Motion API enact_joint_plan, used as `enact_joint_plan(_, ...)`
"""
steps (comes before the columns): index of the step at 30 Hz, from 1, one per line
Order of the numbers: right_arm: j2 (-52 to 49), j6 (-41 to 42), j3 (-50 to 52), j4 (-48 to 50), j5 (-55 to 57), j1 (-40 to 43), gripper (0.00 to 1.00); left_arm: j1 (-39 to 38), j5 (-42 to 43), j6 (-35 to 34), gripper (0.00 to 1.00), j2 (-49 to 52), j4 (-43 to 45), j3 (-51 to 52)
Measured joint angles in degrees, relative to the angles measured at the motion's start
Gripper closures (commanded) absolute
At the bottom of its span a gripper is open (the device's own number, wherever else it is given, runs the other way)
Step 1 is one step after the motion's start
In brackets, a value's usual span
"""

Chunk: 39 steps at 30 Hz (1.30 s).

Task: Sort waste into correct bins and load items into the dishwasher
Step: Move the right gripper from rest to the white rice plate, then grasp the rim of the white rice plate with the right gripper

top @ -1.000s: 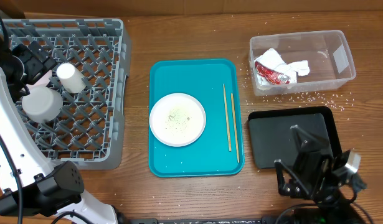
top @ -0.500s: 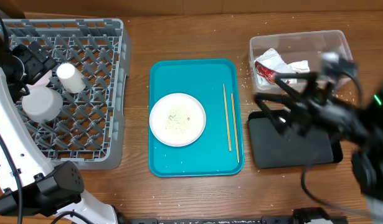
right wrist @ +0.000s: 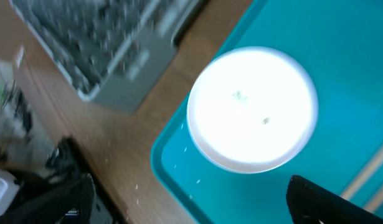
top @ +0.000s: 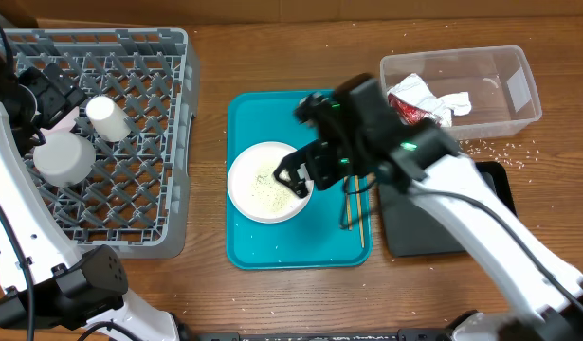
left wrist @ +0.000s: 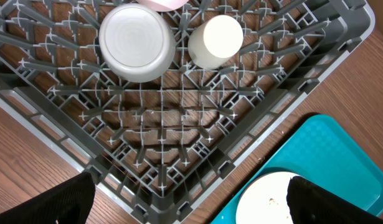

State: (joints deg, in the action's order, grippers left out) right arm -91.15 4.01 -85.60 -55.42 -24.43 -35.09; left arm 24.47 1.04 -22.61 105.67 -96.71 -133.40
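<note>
- Hovering my right gripper (top: 296, 178) over plate (top: 258, 185)'s right rim, released, empty.
- Teal tray (top: 272, 248) holds two chopsticks right of plate.
- Left gripper (left wrist: 191, 202) released over dish rack (left wrist: 147, 124).
- Red wrapper (top: 411, 113) print unreadable.

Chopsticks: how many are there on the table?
2. Both chopsticks lie side by side near the right edge of the teal tray, right of the plate; the arm hides their upper ends.

A wide round white plate (right wrist: 252, 109) bearing a few tiny food specks (right wrist: 240, 95) sits on a teal plastic serving tray (right wrist: 340, 37), with two thin wooden chopsticks (right wrist: 368, 171) at the right edge. A blurred grey lattice dish rack (right wrist: 98, 37) stands on the brown wooden table (right wrist: 116, 143) at upper left. The right gripper (right wrist: 188, 183) shows dark fingers (right wrist: 322, 202) spread wide in the bottom corners.
</note>
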Motion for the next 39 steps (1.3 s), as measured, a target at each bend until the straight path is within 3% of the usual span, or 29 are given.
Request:
enact_joint_plan(3, -4.63, -0.15, 0.00, 0.55, -0.42, -0.94, 0.00, 0.00, 0.00, -0.02, 0.00, 0.00, 0.00, 0.00)
enact_joint_plan(4, -6.08, -0.13, 0.00, 0.98, -0.15, -1.01, 0.11, 0.00, 0.00, 0.00, 0.00, 0.00, 0.02, 0.00)
enact_joint_plan(6, -8.70, 1.05, 0.00, 1.81, 1.07, -0.98, 0.46, 0.00, 0.00, 0.00, 0.00, 0.00, 0.02, 0.00)
enact_joint_plan(7, -10.03, 2.12, 0.00, 2.34, 2.34, -0.98, 0.54, 0.00, 0.02, 0.00, 0.00, 0.00, 0.00, 0.00)
enact_joint_plan(8, -11.37, 4.02, 0.00, 2.73, 3.82, -0.98, 0.56, 0.00, 0.02, 0.00, 0.00, 0.00, 0.00, 0.00)
enact_joint_plan(14, -17.35, 18.45, 0.00, 5.20, 14.60, -0.87, 0.52, 0.00, 0.02, 0.00, 0.00, 0.00, 0.02, 0.00)
enact_joint_plan(20, -19.52, 25.62, 0.00, 5.51, 21.88, -0.87, 0.51, 0.00, 0.00, -0.02, 0.00, 0.00, 0.02, 0.00)
enact_joint_plan(31, -26.21, 28.81, 0.00, 5.42, 25.49, -0.90, 0.51, 0.00, 0.00, 0.00, 0.00, 0.00, 0.00, 0.00)
enact_joint_plan(39, -27.74, 29.09, 0.02, 3.85, 28.15, -0.90, 0.57, 0.00, 0.00, 0.00, 0.00, 0.00, 0.02, 0.00)
